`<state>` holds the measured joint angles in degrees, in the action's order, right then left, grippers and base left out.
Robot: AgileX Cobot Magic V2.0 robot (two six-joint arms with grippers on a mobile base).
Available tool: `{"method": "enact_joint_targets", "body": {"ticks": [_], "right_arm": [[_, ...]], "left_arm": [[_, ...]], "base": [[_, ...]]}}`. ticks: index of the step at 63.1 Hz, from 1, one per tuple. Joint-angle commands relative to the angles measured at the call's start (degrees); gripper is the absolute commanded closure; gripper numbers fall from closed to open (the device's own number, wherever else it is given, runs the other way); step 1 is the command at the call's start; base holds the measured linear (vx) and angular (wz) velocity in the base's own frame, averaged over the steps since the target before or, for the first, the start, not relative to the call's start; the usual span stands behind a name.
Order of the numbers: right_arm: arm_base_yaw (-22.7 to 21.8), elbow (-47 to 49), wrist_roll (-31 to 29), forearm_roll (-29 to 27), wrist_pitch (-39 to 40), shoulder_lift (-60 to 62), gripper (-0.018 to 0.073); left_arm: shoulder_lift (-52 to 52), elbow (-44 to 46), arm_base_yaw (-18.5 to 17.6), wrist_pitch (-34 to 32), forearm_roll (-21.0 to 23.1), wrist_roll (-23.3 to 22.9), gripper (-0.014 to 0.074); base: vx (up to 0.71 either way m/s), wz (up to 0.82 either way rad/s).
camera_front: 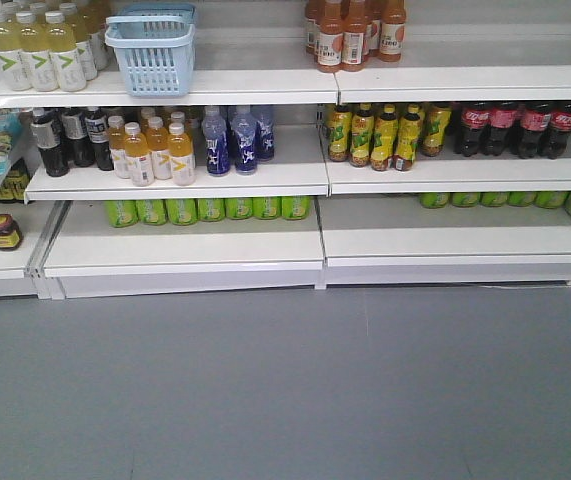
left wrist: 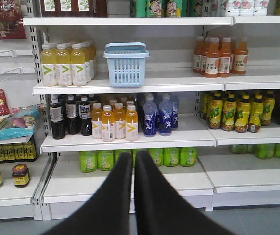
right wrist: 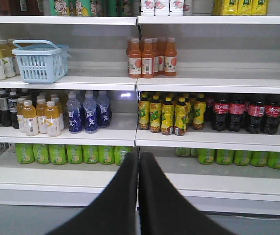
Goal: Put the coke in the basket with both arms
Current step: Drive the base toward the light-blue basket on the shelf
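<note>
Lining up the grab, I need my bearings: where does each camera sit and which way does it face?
Exterior front-facing: back from the shelves, tilted down over grey floor; basket upper left, coke bottles right; no robot parts show.
Left wrist-mounted: behind the left claw, facing the shelves squarely, basket central; shut claw at bottom edge.
Right wrist-mounted: behind the right claw, aimed further right, coke bottles ahead-right; shut claw at bottom.
Shared: all three show the basket and coke bottles.
</note>
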<state>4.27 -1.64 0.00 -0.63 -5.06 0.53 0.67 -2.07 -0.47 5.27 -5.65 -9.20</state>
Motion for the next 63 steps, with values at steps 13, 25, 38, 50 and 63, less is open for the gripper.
{"method": "enact_joint_targets", "body": {"ticks": [13, 25, 38, 50, 63], "right_arm": [[-0.13, -1.07, 0.0, 0.17, 4.16, 0.78, 0.0569], [-0.13, -1.07, 0.0, 0.17, 4.16, 0.78, 0.0569], [-0.13, -1.07, 0.0, 0.17, 4.16, 0.78, 0.0569], [-0.13, -1.07, 0.0, 0.17, 4.16, 0.78, 0.0569], [-0.13, -1.07, 0.0, 0.17, 4.16, 0.78, 0.0569]], "left_arm": [[0.9, -0.36, -0.17, -4.25, 0.0, -0.11, 0.0602], [0.9, -0.36, -0.17, -4.25, 0.0, -0.11, 0.0602], [0.9, -0.36, -0.17, -4.25, 0.0, -0.11, 0.0602], [0.9, -0.36, -0.17, -4.25, 0.0, -0.11, 0.0602], [0.9, -0.36, -0.17, -4.25, 0.0, -0.11, 0.0602]], "base": [[0.0, 0.0], [0.0, 0.0], [0.0, 0.0], [0.0, 0.0], [0.0, 0.0]]}}
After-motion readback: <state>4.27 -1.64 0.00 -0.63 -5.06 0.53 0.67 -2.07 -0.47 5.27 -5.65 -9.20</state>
